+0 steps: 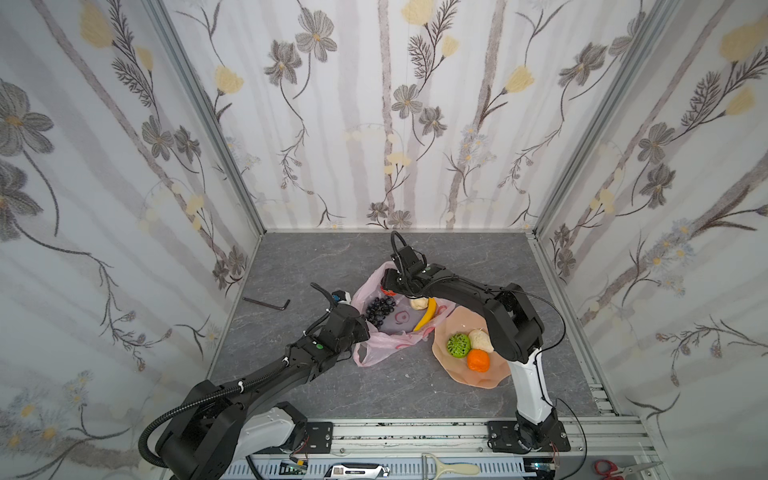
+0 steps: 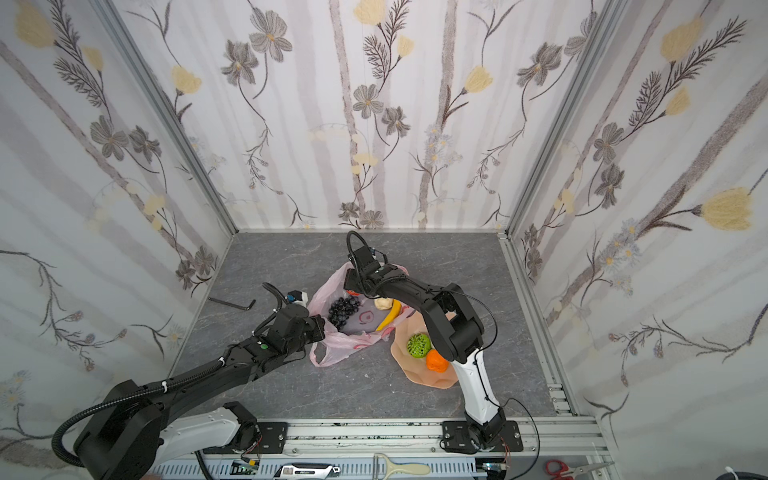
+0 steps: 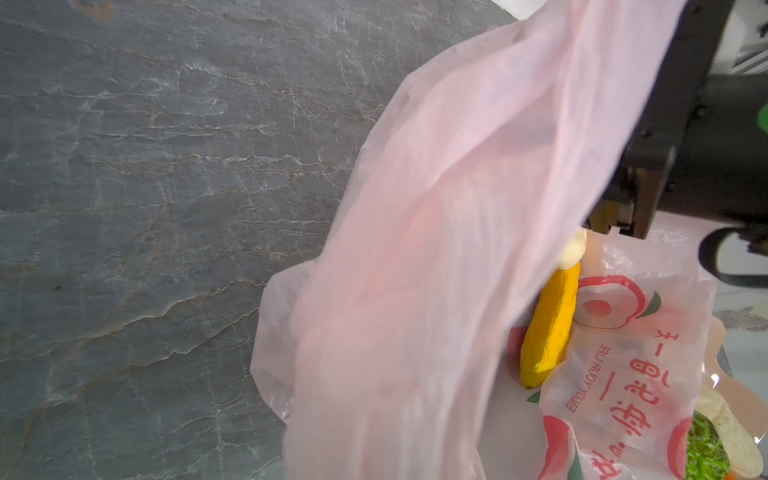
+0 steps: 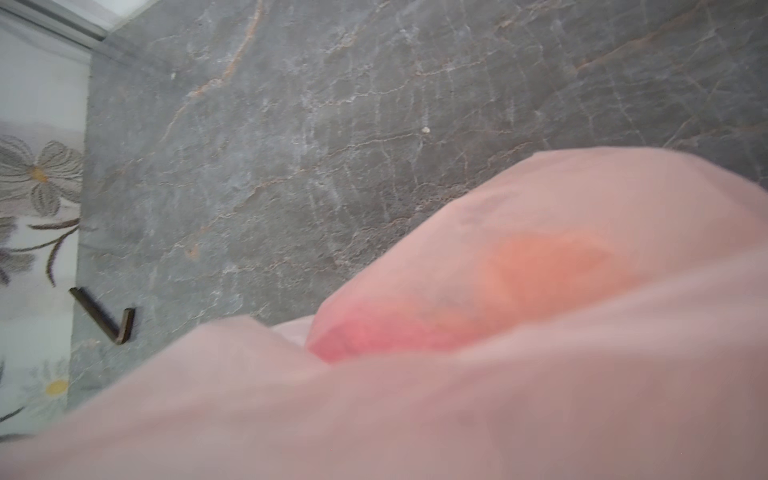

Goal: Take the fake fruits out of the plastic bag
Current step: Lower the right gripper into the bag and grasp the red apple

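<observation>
The left gripper (image 1: 362,328) is clenched on the near left rim of a thin translucent pink plastic bag (image 1: 384,340) with red printed marks; the film rises to it and the bag's mouth gapes. The right gripper (image 3: 613,222) reaches into the bag from the far side, its tip at a red toy fruit; whether its jaws are parted or closed cannot be told, and its own wrist view is half filled by blurred pink film with orange and red patches behind it. Touching a beige lumpy toy fruit lies a yellow toy banana (image 1: 428,316), and a dark purple toy grape bunch (image 1: 379,311) sits toward the bag's left side, all three inside the bag. The bag lies in the middle of the grey stone-patterned bench (image 1: 291,374). Against its right side, toward the bench's right edge, a peach wavy-edged dish (image 1: 457,372) carries a bumpy green toy fruit (image 1: 459,345), an orange toy fruit (image 1: 478,360) and a second beige lump (image 1: 481,340). A dark L-shaped hex key (image 1: 266,302) lies near the left edge
</observation>
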Robot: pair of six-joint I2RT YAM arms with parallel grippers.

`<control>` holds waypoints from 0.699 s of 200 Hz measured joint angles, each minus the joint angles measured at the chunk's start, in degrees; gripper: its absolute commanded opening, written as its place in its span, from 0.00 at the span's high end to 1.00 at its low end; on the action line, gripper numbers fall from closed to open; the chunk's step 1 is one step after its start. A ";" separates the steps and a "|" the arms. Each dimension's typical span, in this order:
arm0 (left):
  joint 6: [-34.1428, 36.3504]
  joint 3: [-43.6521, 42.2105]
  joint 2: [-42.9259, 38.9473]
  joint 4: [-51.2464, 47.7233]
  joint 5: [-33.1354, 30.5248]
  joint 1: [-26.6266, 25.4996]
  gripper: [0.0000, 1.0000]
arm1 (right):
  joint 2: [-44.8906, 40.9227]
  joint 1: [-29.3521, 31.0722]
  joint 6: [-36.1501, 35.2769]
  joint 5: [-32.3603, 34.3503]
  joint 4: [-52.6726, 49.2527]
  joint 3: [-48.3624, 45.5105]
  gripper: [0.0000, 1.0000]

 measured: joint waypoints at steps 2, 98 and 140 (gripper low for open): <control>-0.07 0.13 0.09 0.00 0.00 0.11 0.95 | -0.24 0.11 -0.15 0.02 0.11 -0.17 0.34; -1.27 2.27 2.51 -0.02 -1.20 6.01 0.96 | -5.75 1.60 -3.96 1.16 4.04 -10.95 0.32; -1.25 1.25 2.38 -0.17 -1.36 6.27 0.96 | -7.61 2.19 -5.33 1.88 6.69 -14.08 0.32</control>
